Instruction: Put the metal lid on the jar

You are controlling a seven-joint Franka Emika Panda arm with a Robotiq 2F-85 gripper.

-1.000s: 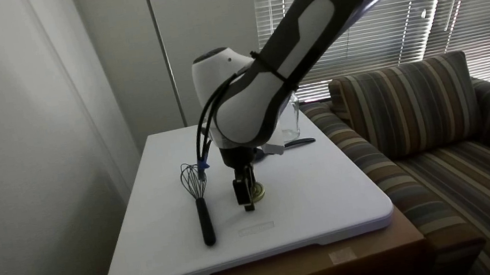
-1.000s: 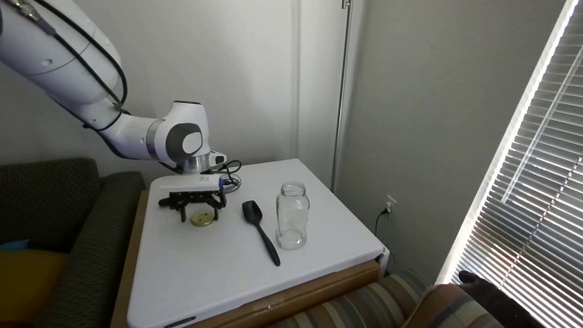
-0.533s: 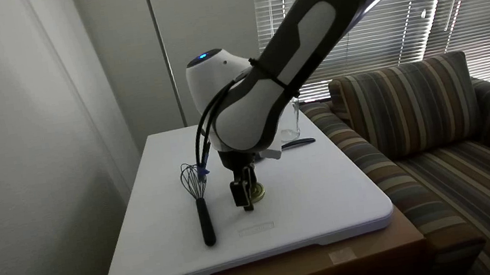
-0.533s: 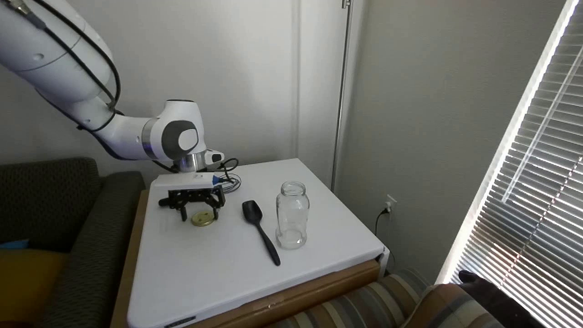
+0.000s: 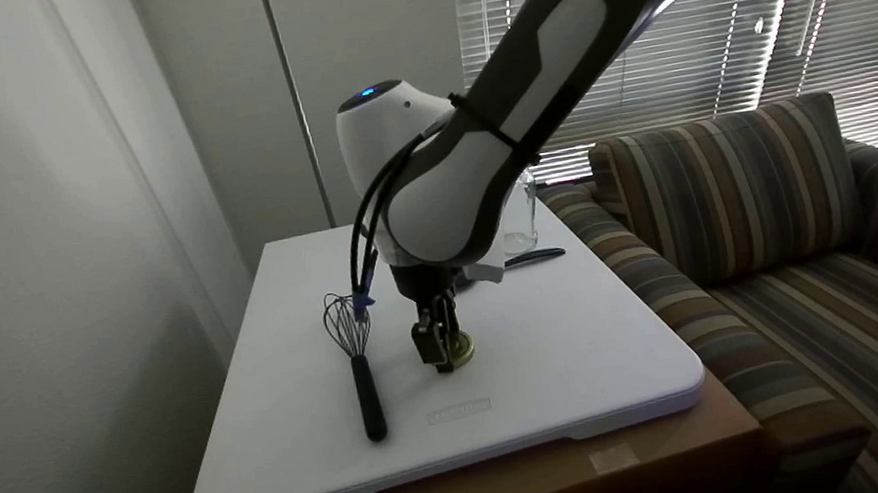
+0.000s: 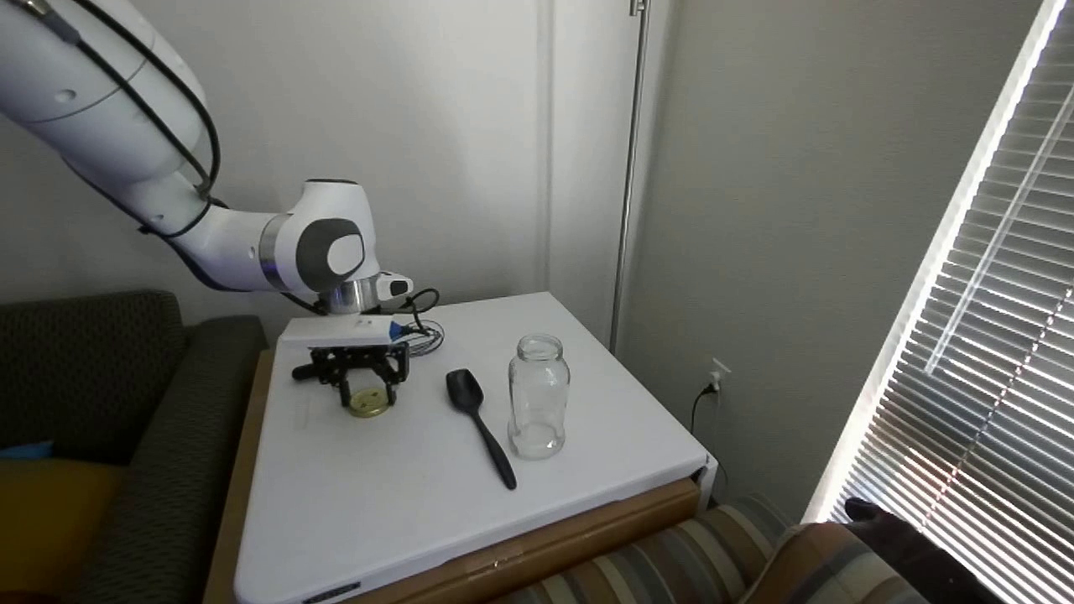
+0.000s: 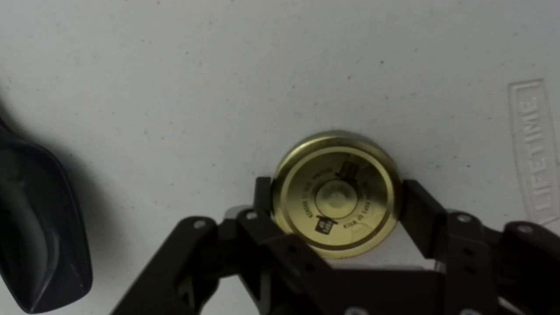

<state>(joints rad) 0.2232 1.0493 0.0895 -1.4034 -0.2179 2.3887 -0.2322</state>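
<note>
In the wrist view the gold metal lid (image 7: pixel 337 234) lies flat, with a black finger pressed to its rim on either side. My gripper (image 7: pixel 337 195) is shut on it, the left finger covering part of its lower left edge. An exterior view shows the same grip, the gripper (image 6: pixel 367 397) around the lid (image 6: pixel 367 408) low over the white table; whether the lid touches the surface I cannot tell. Upright and open-topped, the clear glass jar (image 6: pixel 539 407) stands well apart from the gripper. In an exterior view the arm partly hides the jar (image 5: pixel 520 227).
A black spoon (image 6: pixel 492 445) lies between the lid and the jar; its bowl (image 7: pixel 39 227) shows in the wrist view. On the gripper's opposite side rests a black whisk (image 5: pixel 369 400). The table (image 5: pixel 588 346) adjoins a striped armchair (image 5: pixel 726 200) and has a wall behind it.
The fingers have come together from either side of the lid onto its rim. The lid has shifted slightly and the arm has moved a little; jar, spoon and whisk stay put.
</note>
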